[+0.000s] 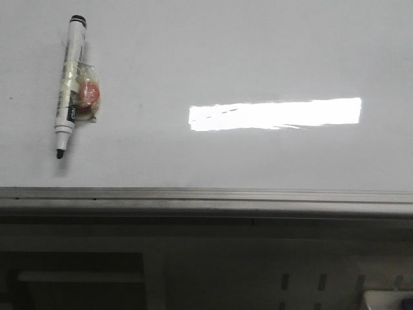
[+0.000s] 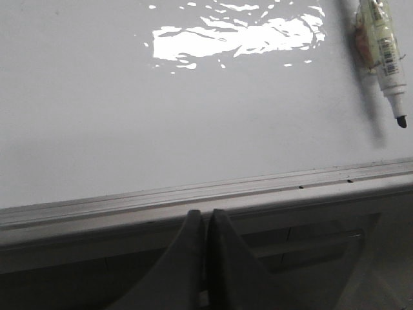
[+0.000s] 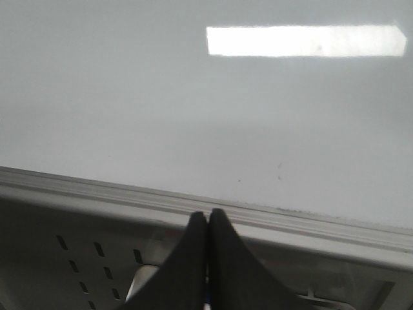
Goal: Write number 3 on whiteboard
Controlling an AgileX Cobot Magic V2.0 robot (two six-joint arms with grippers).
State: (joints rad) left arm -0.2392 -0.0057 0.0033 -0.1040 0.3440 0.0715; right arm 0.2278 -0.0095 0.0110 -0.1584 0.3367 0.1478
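The whiteboard (image 1: 219, 58) fills the upper part of the front view, glossy white with a grey metal rail (image 1: 206, 197) along its near edge. No number 3 shows on it. A white marker pen (image 1: 70, 84) with a black tip lies uncapped on the board at the left, a small pink and yellow wrapped piece stuck to its side; it also appears as the marker pen (image 2: 384, 48) in the left wrist view. My left gripper (image 2: 205, 214) is shut and holds nothing, just short of the rail. My right gripper (image 3: 208, 214) is likewise shut on nothing, by the rail (image 3: 271, 216).
A bright rectangular glare patch (image 1: 276, 113) sits mid-board. Below the rail lies a dull grey slotted panel (image 3: 84, 265). A white object with a dark top (image 1: 387, 300) shows at the lower right corner of the front view.
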